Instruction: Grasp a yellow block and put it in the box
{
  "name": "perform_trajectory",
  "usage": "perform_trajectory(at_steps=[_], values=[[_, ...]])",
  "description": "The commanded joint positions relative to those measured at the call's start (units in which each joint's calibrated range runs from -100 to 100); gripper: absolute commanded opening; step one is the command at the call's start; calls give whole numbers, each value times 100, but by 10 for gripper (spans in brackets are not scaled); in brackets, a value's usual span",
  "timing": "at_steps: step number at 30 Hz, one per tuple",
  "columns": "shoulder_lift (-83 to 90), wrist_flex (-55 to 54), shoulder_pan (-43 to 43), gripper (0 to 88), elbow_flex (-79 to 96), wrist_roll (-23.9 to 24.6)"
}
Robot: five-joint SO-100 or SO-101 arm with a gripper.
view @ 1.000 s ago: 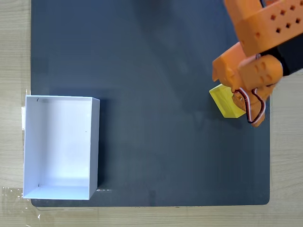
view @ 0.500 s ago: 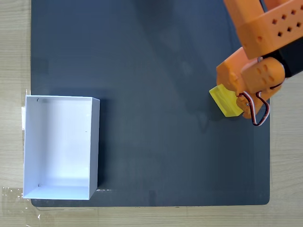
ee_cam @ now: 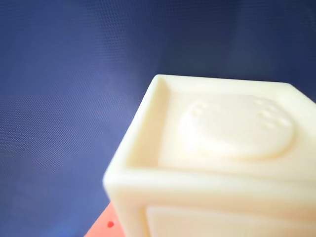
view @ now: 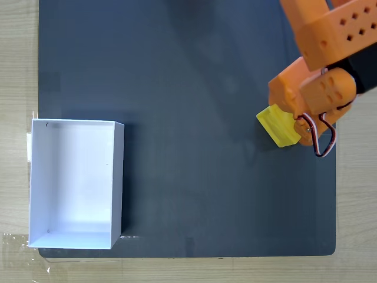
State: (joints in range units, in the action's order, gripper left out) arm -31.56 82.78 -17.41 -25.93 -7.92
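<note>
Yellow block (view: 277,125): sits at the right side of the dark mat (view: 188,88) in the fixed view, partly tucked under the orange arm; in the wrist view (ee_cam: 217,163) it looms very close and washed out to pale cream, its round stud facing the camera
Gripper (view: 293,124): over the block's right part, orange fingers hugging the block; it appears pinched on the yellow block, though the contact itself is hidden by the arm
Box (view: 116,177): white, open-topped, at the mat's lower left, well apart from the block
Mat: dark, lying on a light wooden counter (view: 17,59)
Cable (view: 321,141): red, white and black loop hanging beside the gripper
</note>
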Motion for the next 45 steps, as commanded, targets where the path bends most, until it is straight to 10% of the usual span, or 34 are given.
perform_trajectory(at_steps=[1,27,45], values=[[775,-40,142,284,-144,26],[2538,-2300,4493,284,10,556],[699,-2964,5024,284,-80,520]])
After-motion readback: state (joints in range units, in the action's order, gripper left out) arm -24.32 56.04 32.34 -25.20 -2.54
